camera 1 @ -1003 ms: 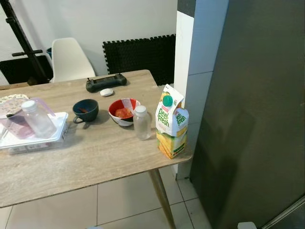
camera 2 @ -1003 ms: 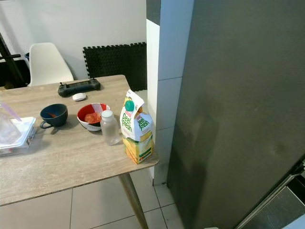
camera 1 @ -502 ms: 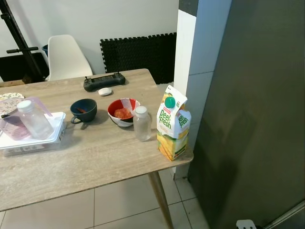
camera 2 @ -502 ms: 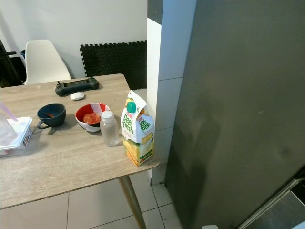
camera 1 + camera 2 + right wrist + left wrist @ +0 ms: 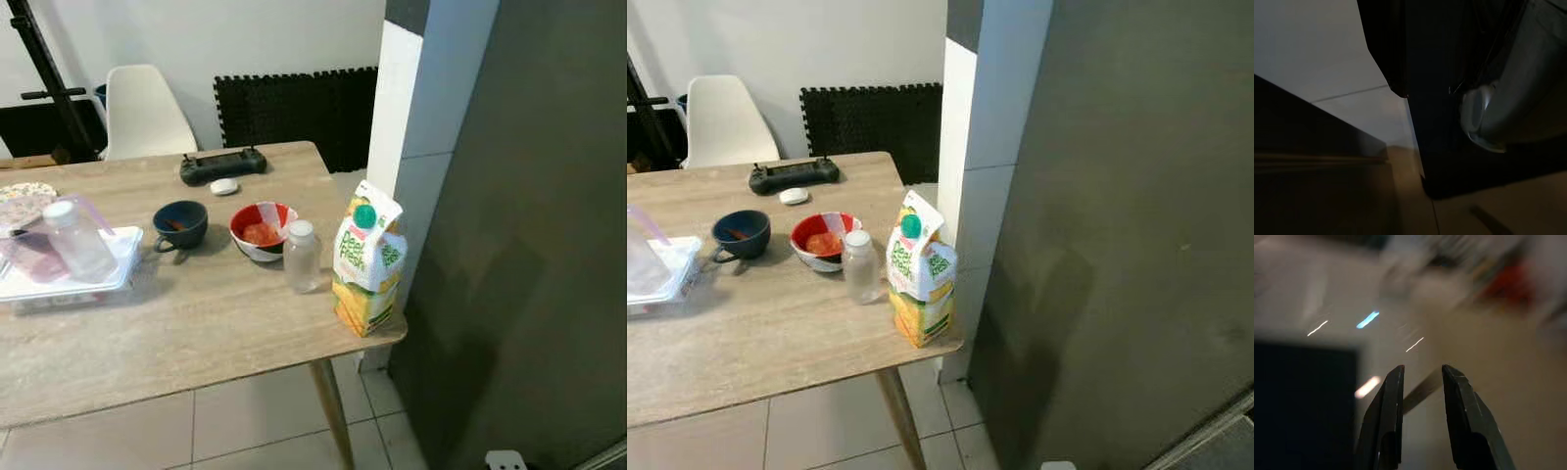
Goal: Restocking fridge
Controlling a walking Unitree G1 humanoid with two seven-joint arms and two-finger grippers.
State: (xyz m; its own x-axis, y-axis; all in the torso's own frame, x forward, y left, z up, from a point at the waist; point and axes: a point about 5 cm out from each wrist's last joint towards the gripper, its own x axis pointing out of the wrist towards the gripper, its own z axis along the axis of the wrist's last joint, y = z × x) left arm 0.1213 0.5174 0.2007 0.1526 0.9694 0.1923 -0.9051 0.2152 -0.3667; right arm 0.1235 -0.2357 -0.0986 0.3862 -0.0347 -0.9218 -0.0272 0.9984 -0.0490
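Beside the closed dark grey fridge (image 5: 529, 245), the yellow juice carton (image 5: 368, 266) is left on the wooden desk (image 5: 196, 323); nothing is stocked. Left claw (image 5: 1421, 374) slightly parted, empty; right claw undeterminable.

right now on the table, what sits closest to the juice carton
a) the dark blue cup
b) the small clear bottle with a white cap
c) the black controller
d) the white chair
b: the small clear bottle stands right beside the juice carton near the table's corner, with the red bowl just behind it; the dark blue cup and black controller lie farther off.
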